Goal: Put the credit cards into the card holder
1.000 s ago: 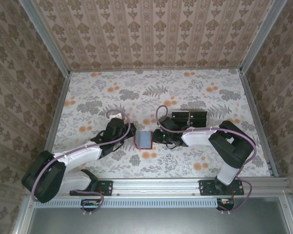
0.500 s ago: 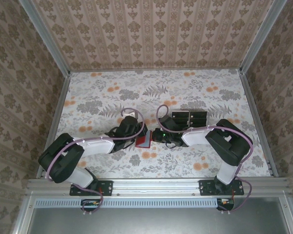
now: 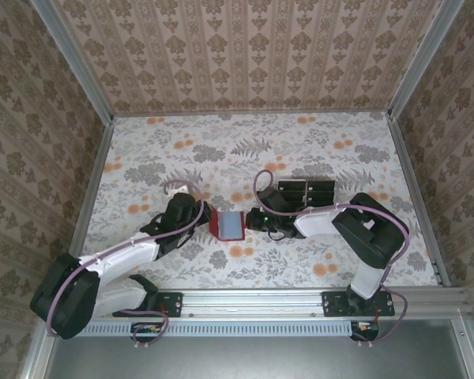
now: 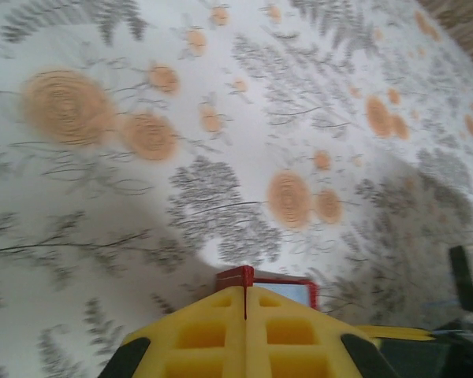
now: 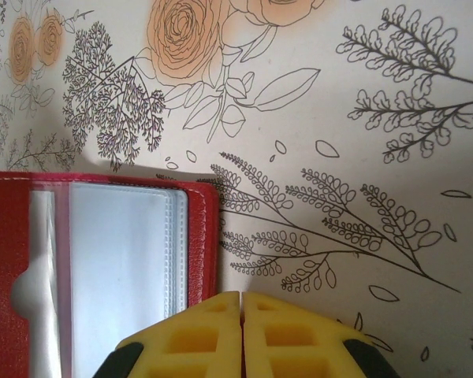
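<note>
While both arms meet mid-bench (image 3: 221, 150), the red card holder (image 3: 231, 226) sits open between them. The left fingers (image 4: 205, 335) are at its left edge and the right fingers (image 5: 284, 331) at its right, each pair pressed fully together; whether either pinches the leather I cannot tell. The right wrist view shows its clear plastic sleeve (image 5: 118, 260). From above, black credit cards (image 3: 306, 190) sit behind the right arm.

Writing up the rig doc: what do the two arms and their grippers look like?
Both arms alike: the left arm and right arm have white link shells between black joints, each trailed by a lilac cable in loops. Bases are black, on an aluminium rail. The left gripper and right gripper have yellow fingers with square recessed pockets and black side pieces.
</note>
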Robot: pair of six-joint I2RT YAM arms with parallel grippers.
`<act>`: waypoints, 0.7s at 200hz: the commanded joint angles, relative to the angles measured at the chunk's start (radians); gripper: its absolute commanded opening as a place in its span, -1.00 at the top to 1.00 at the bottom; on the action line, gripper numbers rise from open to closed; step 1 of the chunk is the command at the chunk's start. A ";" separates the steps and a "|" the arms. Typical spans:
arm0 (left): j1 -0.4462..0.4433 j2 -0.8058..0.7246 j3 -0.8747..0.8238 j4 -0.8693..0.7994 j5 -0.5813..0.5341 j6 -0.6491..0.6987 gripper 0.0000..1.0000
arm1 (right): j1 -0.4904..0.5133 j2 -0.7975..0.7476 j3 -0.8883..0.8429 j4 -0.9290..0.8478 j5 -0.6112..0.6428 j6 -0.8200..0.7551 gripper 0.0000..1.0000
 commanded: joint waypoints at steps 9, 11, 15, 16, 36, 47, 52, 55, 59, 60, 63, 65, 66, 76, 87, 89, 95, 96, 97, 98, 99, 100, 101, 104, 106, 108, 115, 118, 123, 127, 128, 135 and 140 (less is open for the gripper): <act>0.023 0.020 -0.001 -0.186 -0.057 0.060 1.00 | -0.003 0.043 -0.009 -0.085 -0.001 0.012 1.00; 0.023 0.026 0.004 -0.199 -0.061 0.063 1.00 | -0.003 0.042 -0.008 -0.086 -0.001 0.012 1.00; 0.022 0.035 0.013 -0.223 -0.067 0.068 1.00 | -0.003 0.042 -0.008 -0.087 -0.001 0.015 1.00; 0.022 0.039 0.016 -0.226 -0.069 0.069 1.00 | -0.003 0.042 -0.008 -0.087 -0.001 0.015 1.00; 0.021 0.117 0.087 -0.334 -0.095 0.111 0.94 | -0.004 0.037 -0.004 -0.097 -0.001 0.021 1.00; 0.019 0.158 0.121 -0.362 -0.100 0.142 0.85 | -0.004 0.033 -0.003 -0.101 0.000 0.024 1.00; 0.019 0.174 0.135 -0.371 -0.100 0.153 0.80 | -0.004 0.031 -0.001 -0.102 0.000 0.026 1.00; 0.020 0.183 0.142 -0.377 -0.101 0.159 0.77 | -0.003 0.030 -0.001 -0.104 0.000 0.026 1.00; 0.020 0.193 0.155 -0.385 -0.101 0.164 0.72 | -0.003 0.028 0.000 -0.104 -0.001 0.028 1.00; 0.019 0.195 0.157 -0.387 -0.101 0.168 0.70 | -0.003 0.028 -0.001 -0.105 -0.001 0.028 1.00; 0.018 0.199 0.164 -0.390 -0.101 0.174 0.65 | -0.003 0.027 0.001 -0.105 -0.001 0.028 1.00; 0.018 0.203 0.169 -0.392 -0.100 0.177 0.62 | -0.003 0.026 0.002 -0.106 -0.001 0.028 1.00; 0.018 0.203 0.171 -0.393 -0.100 0.180 0.61 | -0.003 0.025 0.003 -0.107 -0.001 0.029 1.00; 0.017 0.204 0.188 -0.399 -0.096 0.199 0.42 | -0.003 0.021 0.005 -0.112 -0.003 0.030 1.00; 0.018 0.189 0.206 -0.412 -0.102 0.218 0.17 | -0.001 0.015 0.011 -0.117 -0.004 0.030 1.00; 0.019 0.185 0.209 -0.416 -0.103 0.221 0.14 | -0.001 0.013 0.012 -0.118 -0.005 0.030 1.00; 0.017 0.173 0.218 -0.426 -0.104 0.231 0.03 | 0.000 0.010 0.013 -0.123 -0.005 0.030 1.00; 0.017 0.170 0.220 -0.428 -0.105 0.233 0.02 | 0.000 0.010 0.013 -0.123 -0.005 0.030 1.00; 0.017 0.167 0.221 -0.429 -0.105 0.234 0.00 | 0.001 0.010 0.014 -0.123 -0.005 0.031 1.00; 0.017 0.165 0.223 -0.432 -0.106 0.235 -0.02 | 0.001 0.009 0.015 -0.124 -0.005 0.031 1.00; 0.017 0.164 0.225 -0.434 -0.106 0.236 -0.04 | 0.000 0.008 0.015 -0.126 -0.004 0.031 1.00; 0.017 0.160 0.227 -0.436 -0.107 0.238 -0.06 | 0.001 0.007 0.015 -0.125 -0.004 0.032 1.00; 0.017 0.158 0.228 -0.438 -0.107 0.239 -0.08 | 0.001 0.007 0.016 -0.126 -0.005 0.032 1.00; 0.018 0.149 0.233 -0.445 -0.107 0.243 -0.12 | 0.001 0.006 0.016 -0.127 -0.005 0.033 1.00; 0.018 0.144 0.235 -0.450 -0.108 0.246 -0.16 | 0.000 0.004 0.017 -0.128 -0.005 0.032 1.00; 0.019 0.138 0.239 -0.456 -0.109 0.248 -0.19 | 0.001 0.003 0.017 -0.129 -0.007 0.033 0.98; 0.018 0.120 0.247 -0.469 -0.107 0.256 -0.27 | 0.003 -0.003 0.020 -0.133 -0.007 0.036 0.89; 0.018 0.111 0.251 -0.476 -0.104 0.259 -0.30 | 0.003 -0.007 0.020 -0.135 -0.008 0.037 0.85; 0.017 0.099 0.257 -0.490 -0.103 0.263 -0.33 | 0.003 -0.013 0.021 -0.137 -0.009 0.039 0.79; 0.016 0.087 0.261 -0.501 -0.102 0.263 -0.34 | 0.003 -0.021 0.019 -0.138 -0.009 0.039 0.74; 0.016 0.084 0.262 -0.503 -0.102 0.263 -0.35 | 0.003 -0.023 0.019 -0.139 -0.009 0.039 0.73; 0.014 0.067 0.267 -0.520 -0.101 0.265 -0.40 | 0.004 -0.037 0.019 -0.147 -0.008 0.039 0.64; 0.011 0.054 0.269 -0.529 -0.097 0.263 -0.43 | 0.004 -0.053 0.017 -0.156 -0.005 0.039 0.56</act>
